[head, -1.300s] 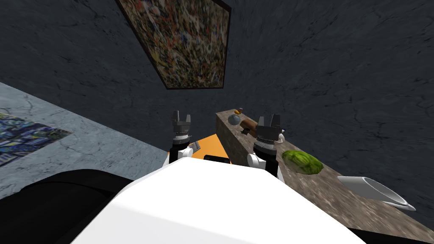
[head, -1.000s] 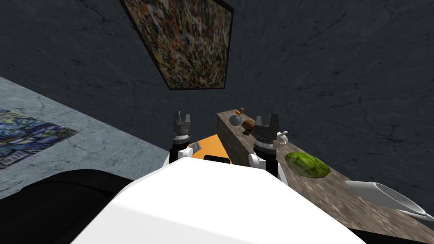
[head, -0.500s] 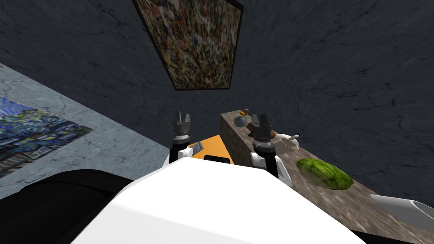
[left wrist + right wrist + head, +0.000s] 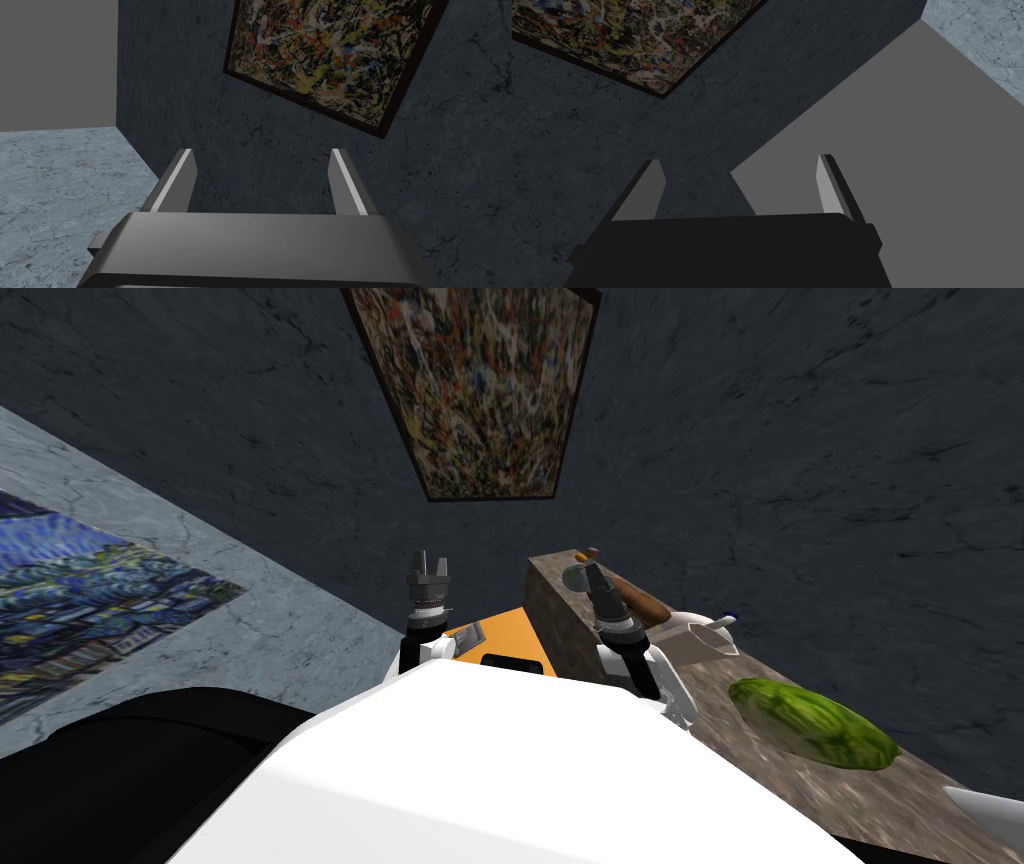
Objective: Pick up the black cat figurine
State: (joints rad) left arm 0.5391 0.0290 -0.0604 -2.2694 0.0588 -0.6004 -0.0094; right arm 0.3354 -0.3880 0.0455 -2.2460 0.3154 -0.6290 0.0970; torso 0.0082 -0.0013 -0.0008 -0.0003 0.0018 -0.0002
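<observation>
A stone-topped counter runs from the middle to the lower right in the head view. At its far end lie a grey ball, a small orange thing and a brown roll. My right gripper is raised over that end, in front of the ball, turned edge-on. In the right wrist view the right gripper is open and holds nothing. My left gripper is raised left of the counter, and the left gripper is also open and holds nothing.
A white jug, a green melon and a white dish lie along the counter toward me. An orange surface with a small grey thing sits below, between my arms. A dark wall with a framed painting stands behind.
My view has swung left, so the counter's things have slid right. My right gripper has rolled edge-on and shifted slightly left toward the grey ball. The left arm has held still.
</observation>
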